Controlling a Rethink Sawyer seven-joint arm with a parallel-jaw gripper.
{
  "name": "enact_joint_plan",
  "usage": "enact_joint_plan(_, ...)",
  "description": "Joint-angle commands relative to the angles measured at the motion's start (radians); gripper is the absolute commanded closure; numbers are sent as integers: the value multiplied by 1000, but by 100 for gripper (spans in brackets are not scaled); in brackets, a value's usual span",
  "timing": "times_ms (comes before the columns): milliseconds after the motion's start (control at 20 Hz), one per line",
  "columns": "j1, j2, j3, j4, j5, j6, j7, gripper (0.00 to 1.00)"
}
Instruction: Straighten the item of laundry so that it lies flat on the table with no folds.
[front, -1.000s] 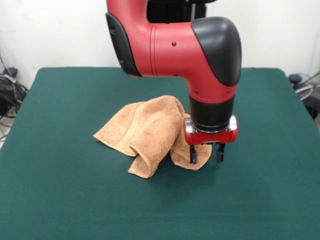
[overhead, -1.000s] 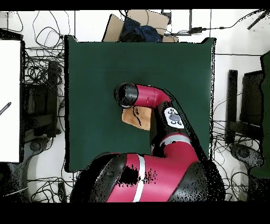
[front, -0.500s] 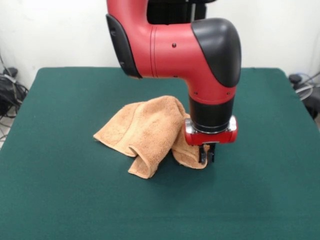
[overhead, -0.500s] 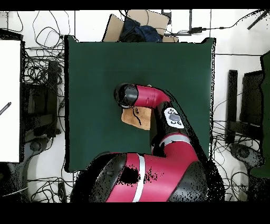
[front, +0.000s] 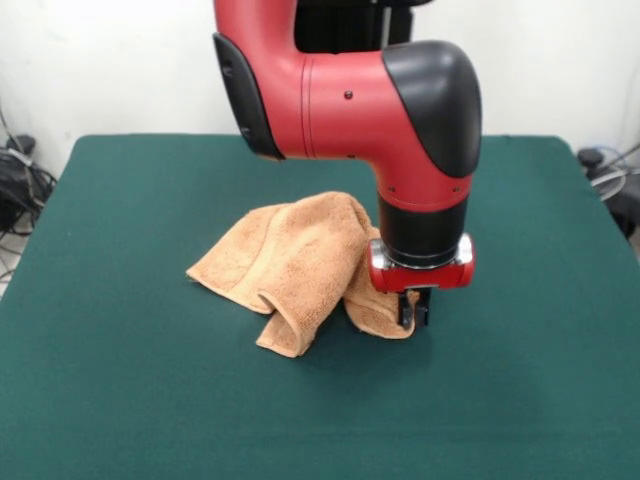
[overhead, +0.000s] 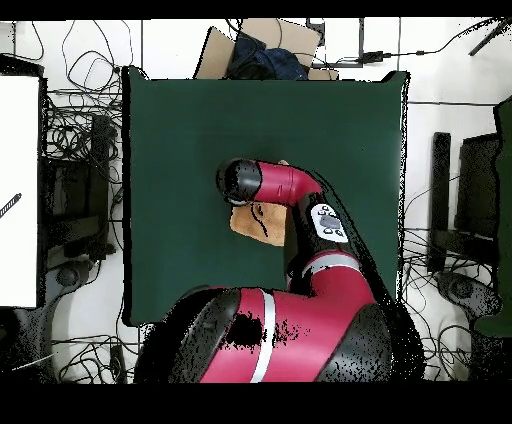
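Observation:
The item of laundry is a peach-orange towel lying crumpled and folded over itself near the middle of the dark green table. My gripper points straight down at the towel's near right corner, shut on that corner of cloth just above the table. From overhead only a small patch of the towel shows beside the red arm; the gripper itself is hidden under the arm there.
The red and black arm fills the upper middle of the front view and covers the lower half of the overhead view. Cables and equipment lie on the floor beside the table, and a cardboard box stands past its far edge.
One second ago the fingers stood apart astride the towel's near right corner; they have since come together on it. The arm has held its place.

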Motion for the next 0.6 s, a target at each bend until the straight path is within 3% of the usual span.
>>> enact_joint_plan(50,18,55,56,24,5,-68,138,100)
enact_joint_plan(600,12,19,66,46,11,-68,141,100)
